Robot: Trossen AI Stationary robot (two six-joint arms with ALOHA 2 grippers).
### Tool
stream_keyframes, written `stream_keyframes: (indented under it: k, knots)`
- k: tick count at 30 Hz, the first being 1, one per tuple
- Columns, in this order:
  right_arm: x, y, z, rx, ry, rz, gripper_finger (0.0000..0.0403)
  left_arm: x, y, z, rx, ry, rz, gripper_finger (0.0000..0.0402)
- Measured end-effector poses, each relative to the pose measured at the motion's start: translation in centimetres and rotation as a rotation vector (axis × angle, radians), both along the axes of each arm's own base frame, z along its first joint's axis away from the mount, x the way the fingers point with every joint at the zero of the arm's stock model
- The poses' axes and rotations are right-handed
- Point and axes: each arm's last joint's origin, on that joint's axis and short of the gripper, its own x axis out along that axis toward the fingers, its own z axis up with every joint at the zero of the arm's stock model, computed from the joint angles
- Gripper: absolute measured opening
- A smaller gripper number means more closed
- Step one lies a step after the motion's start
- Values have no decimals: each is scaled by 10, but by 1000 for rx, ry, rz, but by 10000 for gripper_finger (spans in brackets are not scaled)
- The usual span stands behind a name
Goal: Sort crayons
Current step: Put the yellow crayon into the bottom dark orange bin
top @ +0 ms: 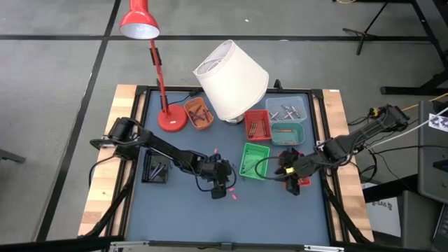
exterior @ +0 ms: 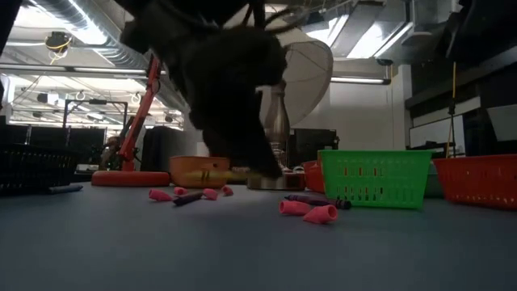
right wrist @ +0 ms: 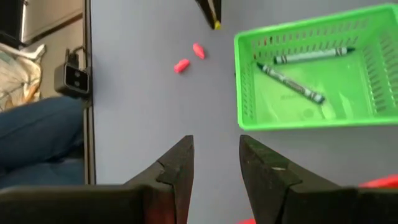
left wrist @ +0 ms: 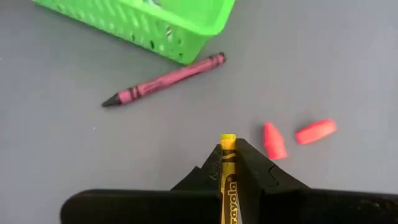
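Blue-grey counter [top: 189,203], wood-edged, under workshop lighting; landmark for all entries: green tray [top: 255,160].

Item 1. Left end effector [left wrist: 227,163], just beside the green tray on its lamp-base side, low over the counter. Fingers clenched on a yellow crayon [left wrist: 228,177], which stands between them with its long axis running along the fingers and its tip poking out ahead.

Item 2. Right end effector [right wrist: 216,163], on the far side of the green tray from the left one, near an orange-red tray [top: 302,183]. Fingers parted, nothing between them.

Item 3. Magenta crayon [left wrist: 165,80], flat on the counter just beside the green tray's wall, long axis at a slant to that wall, dark tip pointing away from the tray's corner.

Item 4. 2 short pink pencil-cap erasers [left wrist: 272,140], on the counter a little out from the green tray, close together, near the left end effector.

Item 5. 2 dark-wrapped crayons [right wrist: 292,84] lying inside the green tray.

Item 6. Further trays beyond the green one: orange [top: 198,113], red [top: 257,124], clear and teal; a black one well apart towards the left arm's base.

Judgement: the yellow crayon is in hand, so the coming move turns on carrying it to its matching tray. The left arm is nearer the loose pieces.
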Motion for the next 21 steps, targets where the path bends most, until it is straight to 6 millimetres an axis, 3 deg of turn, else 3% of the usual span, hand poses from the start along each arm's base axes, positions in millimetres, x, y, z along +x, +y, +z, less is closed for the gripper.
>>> stream_keyframes:
  k: [5,14,21]
  knots:
    - [13,7,-4,16,-41,-6,127,0,-7,22,-48,-96,-16,5]
    - [42,23,-22,29,-79,-7,127,13,-12,68,-116,-484,-2,6]
    - [61,33,-36,14,-124,25,127,17,-12,81,-92,-632,34,6]
